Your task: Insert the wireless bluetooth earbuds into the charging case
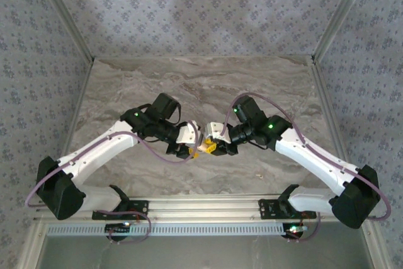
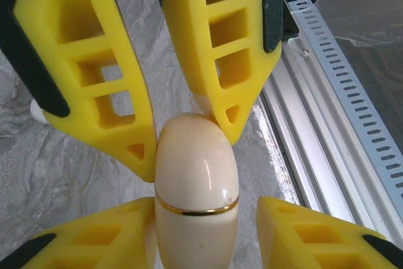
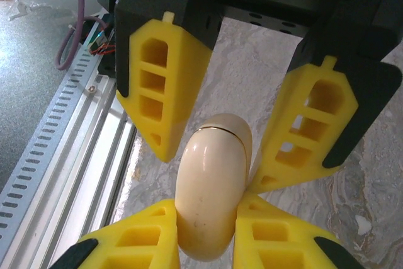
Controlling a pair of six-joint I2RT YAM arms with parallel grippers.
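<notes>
The charging case (image 2: 196, 174) is a cream, egg-shaped shell with a thin gold seam, closed, held above the marble table between both grippers. My right gripper (image 3: 206, 203) is shut on the case (image 3: 211, 187), both fingers pressed to its sides. My left gripper (image 2: 204, 209) is open around the other end: one finger touches the case and the other stands a small gap away. In the top view the left gripper (image 1: 192, 149) and right gripper (image 1: 215, 146) meet tip to tip at the table's centre. A tiny white rounded piece (image 2: 38, 113), possibly an earbud, lies on the table behind a finger.
The aluminium rail and slotted cable duct (image 2: 334, 111) run along the table's near edge, just below the grippers, also seen as the rail (image 3: 75, 137). The marble tabletop (image 1: 201, 86) stretches behind the arms, enclosed by patterned walls (image 1: 201, 11).
</notes>
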